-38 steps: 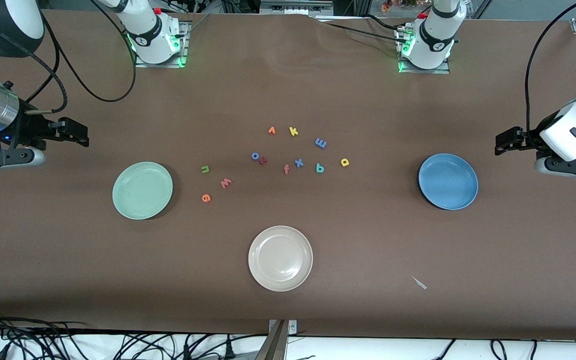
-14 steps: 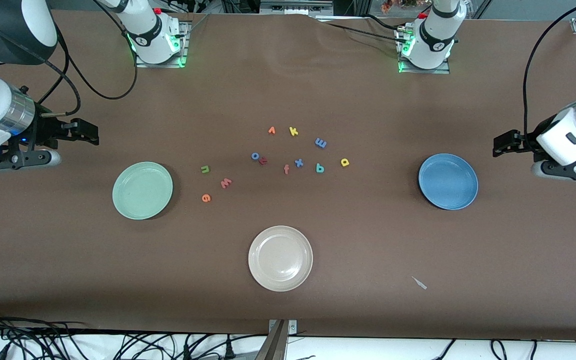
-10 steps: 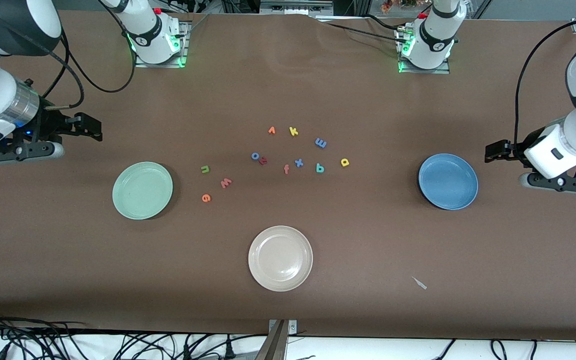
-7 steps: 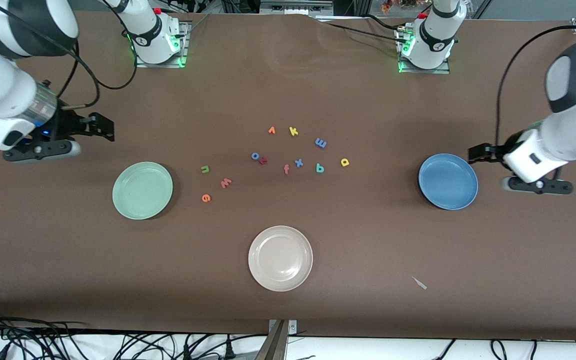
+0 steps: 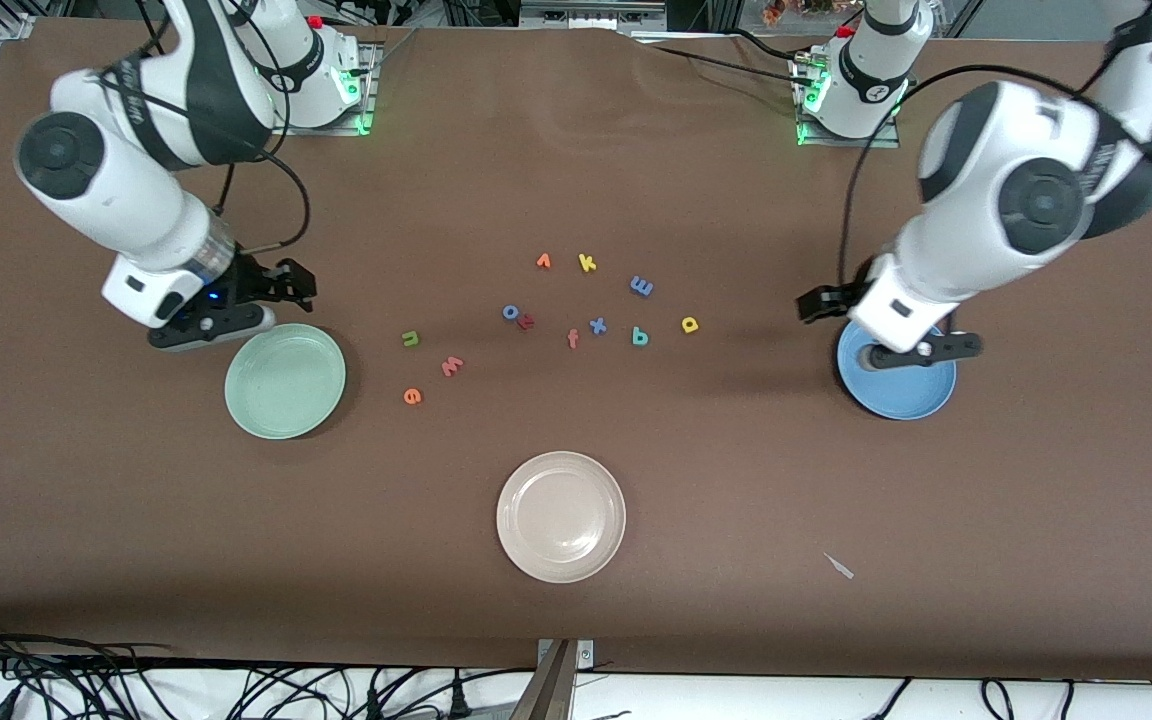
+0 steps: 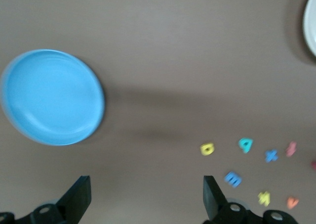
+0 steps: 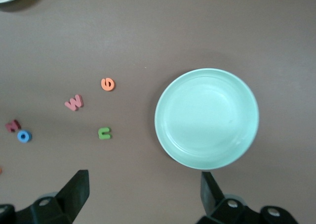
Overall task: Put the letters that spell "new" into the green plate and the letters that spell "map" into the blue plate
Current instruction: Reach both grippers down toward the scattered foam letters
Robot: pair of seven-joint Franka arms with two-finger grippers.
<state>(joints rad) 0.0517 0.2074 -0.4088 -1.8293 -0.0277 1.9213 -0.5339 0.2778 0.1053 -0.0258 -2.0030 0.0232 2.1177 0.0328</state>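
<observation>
The green plate [image 5: 285, 381] [image 7: 206, 118] lies toward the right arm's end, with the olive n [image 5: 410, 338] [image 7: 104, 133], salmon w [image 5: 452, 366] [image 7: 74, 103] and orange e [image 5: 412, 396] [image 7: 107, 84] beside it. The blue m [image 5: 641, 286] [image 6: 232, 179], teal p [image 5: 640, 336] [image 6: 245, 144] and yellow a [image 5: 689, 323] [image 6: 207, 149] lie mid-table. My left wrist partly hides the blue plate [image 5: 901, 395] [image 6: 52, 96]. My right gripper [image 5: 288, 282] [image 7: 144, 194] hangs open and empty over bare table by the green plate's rim. My left gripper [image 5: 820, 304] [image 6: 145, 199] hangs open and empty over bare table beside the blue plate.
A beige-white plate [image 5: 561, 516] sits nearest the front camera. Other letters lie among the middle group: yellow k [image 5: 587, 262], an orange angular letter [image 5: 543, 261], blue o [image 5: 511, 312], blue x [image 5: 597, 325], pink f [image 5: 573, 339]. A small scrap [image 5: 839, 566] lies near the front edge.
Both arms have swung in from the table's ends toward the plates. Both grippers stayed open and empty. The letters and plates have not moved.
</observation>
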